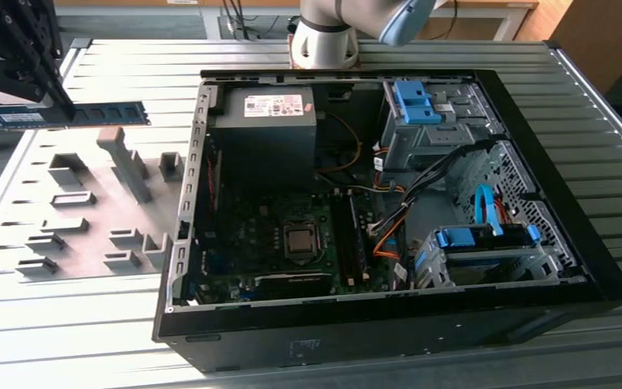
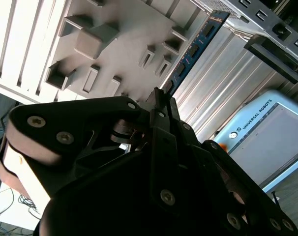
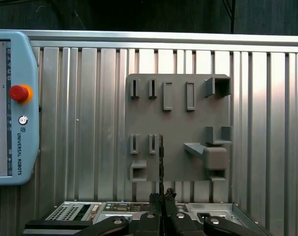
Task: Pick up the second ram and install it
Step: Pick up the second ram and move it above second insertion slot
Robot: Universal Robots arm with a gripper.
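Note:
The second ram (image 1: 74,114), a thin blue stick with dark chips, hangs level in the air at the exterior view's upper left, above the grey fixture plate (image 1: 84,211). My black gripper (image 1: 54,101) is shut on its middle. In the second wrist view the ram (image 2: 193,49) sticks out past the fingertips (image 2: 158,94) toward the case. It appears edge-on (image 3: 161,160) in the first wrist view, pinched by the gripper (image 3: 162,196) over the plate (image 3: 178,128). The open computer case (image 1: 570,243) lies to the exterior view's right, its dark memory slots (image 1: 349,235) beside the processor socket (image 1: 300,241).
Grey fixture blocks (image 1: 127,162) rise from the plate under the ram. Blue drive brackets (image 1: 414,101) and cables fill the case's far side. The arm's base (image 1: 327,36) stands behind the case. A teach pendant (image 3: 11,108) lies on the ribbed metal table (image 1: 570,89).

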